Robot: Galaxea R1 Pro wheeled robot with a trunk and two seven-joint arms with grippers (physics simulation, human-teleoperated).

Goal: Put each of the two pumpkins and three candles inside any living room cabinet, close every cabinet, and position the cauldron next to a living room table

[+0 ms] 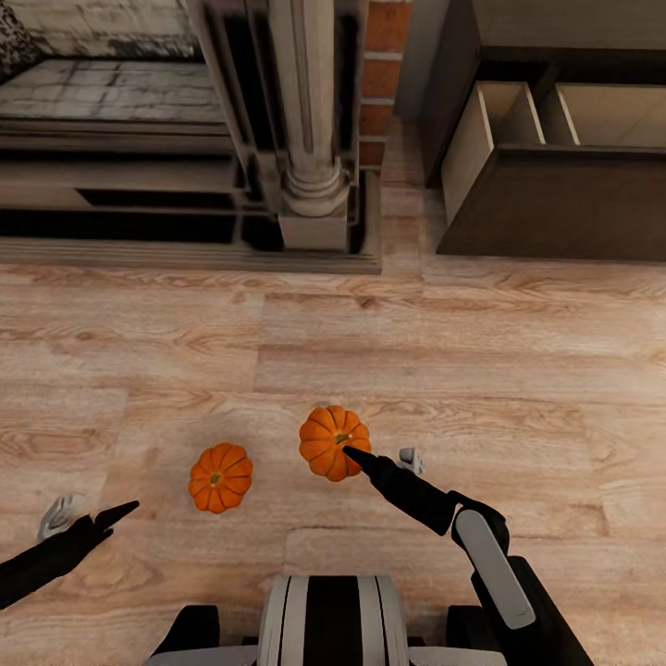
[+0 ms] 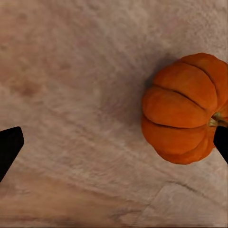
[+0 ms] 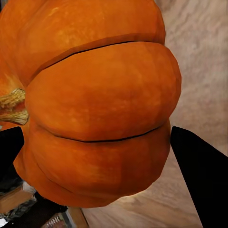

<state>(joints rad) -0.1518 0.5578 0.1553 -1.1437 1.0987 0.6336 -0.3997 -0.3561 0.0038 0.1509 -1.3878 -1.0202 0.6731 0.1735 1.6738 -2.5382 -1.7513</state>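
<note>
My right pincer [image 1: 370, 458] reaches forward over the wooden floor [image 1: 462, 370] and has one pumpkin [image 1: 334, 442] between its fingers: in the right wrist view that pumpkin [image 3: 95, 109] sits close up, a dark fingertip [image 3: 199, 175] on each side of it. The fingers are spread about its width, but I cannot tell whether they press on the rind or whether the pumpkin is off the floor.

My left pincer [image 1: 92, 518] hangs low at my left with its fingers well apart and nothing between them. In its wrist view the second pumpkin [image 2: 185, 109] lies on the boards, off toward one fingertip [image 2: 9, 147] side rather than between the two. From my head that second pumpkin [image 1: 220, 477] rests on the floor between my two arms, near the first but not touching it.

Ahead to my right stands the dark brown cabinet [image 1: 555, 203], one drawer [image 1: 518, 120] pulled out, its pale inside showing. Beside it, ahead of me, is the brick fireplace [image 1: 305, 139] with its pale column.
</note>
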